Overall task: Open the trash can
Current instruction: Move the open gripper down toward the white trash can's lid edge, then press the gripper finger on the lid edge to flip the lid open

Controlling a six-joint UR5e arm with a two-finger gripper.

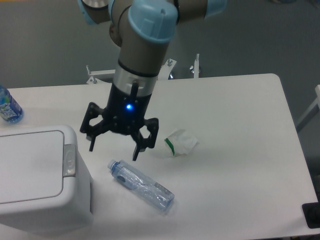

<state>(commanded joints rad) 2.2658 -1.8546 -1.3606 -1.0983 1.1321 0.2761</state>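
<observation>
The trash can is a large white bin at the lower left, its flat lid down and a light-grey push tab on its right edge. My gripper hangs open above the table just right of that tab, its two black fingers spread wide with nothing between them. A blue light glows on the gripper body.
A clear plastic bottle lies on its side below the gripper. A crumpled white wrapper with a green mark sits to the right. Another blue-labelled bottle stands at the far left edge. The arm's base rises behind the table.
</observation>
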